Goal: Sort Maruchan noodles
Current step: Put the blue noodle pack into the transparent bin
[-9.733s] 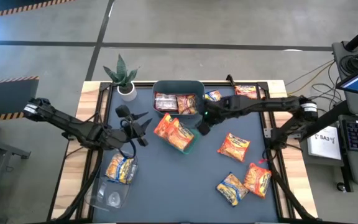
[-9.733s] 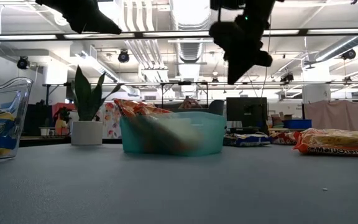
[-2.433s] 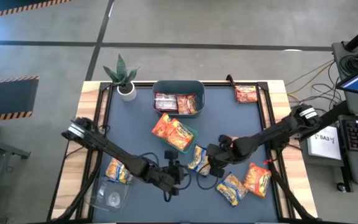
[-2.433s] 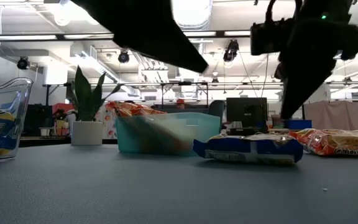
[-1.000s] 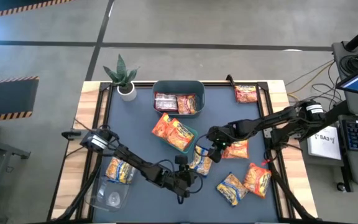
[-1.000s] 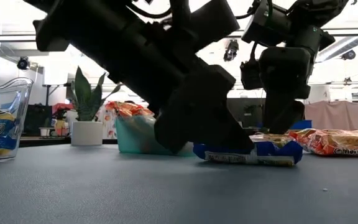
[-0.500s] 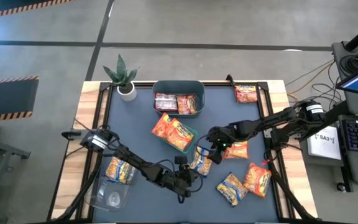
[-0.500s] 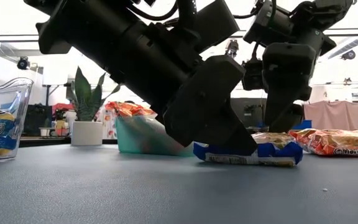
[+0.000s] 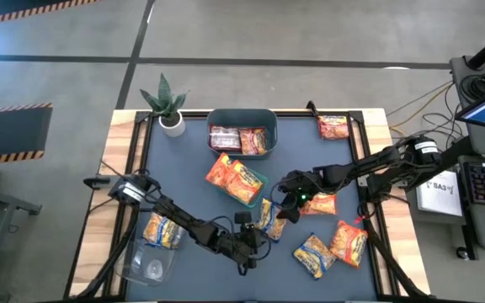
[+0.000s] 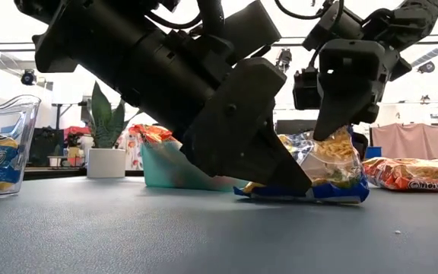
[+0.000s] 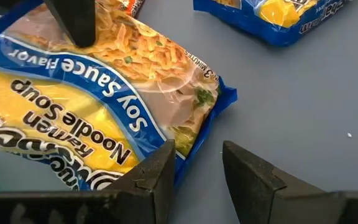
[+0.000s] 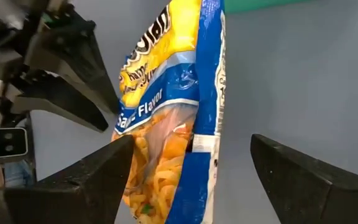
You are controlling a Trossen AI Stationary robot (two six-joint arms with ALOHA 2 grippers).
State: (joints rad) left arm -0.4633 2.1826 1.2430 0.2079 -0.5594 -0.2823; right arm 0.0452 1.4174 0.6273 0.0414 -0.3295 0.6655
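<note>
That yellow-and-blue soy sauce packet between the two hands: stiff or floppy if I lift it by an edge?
The soy sauce packet looks crinkly and glossy, so probably slippery. One edge is tipped up off the table without sagging, so the noodle block likely keeps it fairly stiff. Probably light.

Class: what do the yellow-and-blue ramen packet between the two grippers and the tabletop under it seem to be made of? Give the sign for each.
Yellow-and-blue ramen packet: thin glossy plastic film, probably; it crinkles, catches glare, and a clear window shows the noodles inside.

Tabletop: a matte grey-blue sheet, possibly laminate or a mat; it looks even and dull, with hardly any reflection. The exact material is uncertain.
</note>
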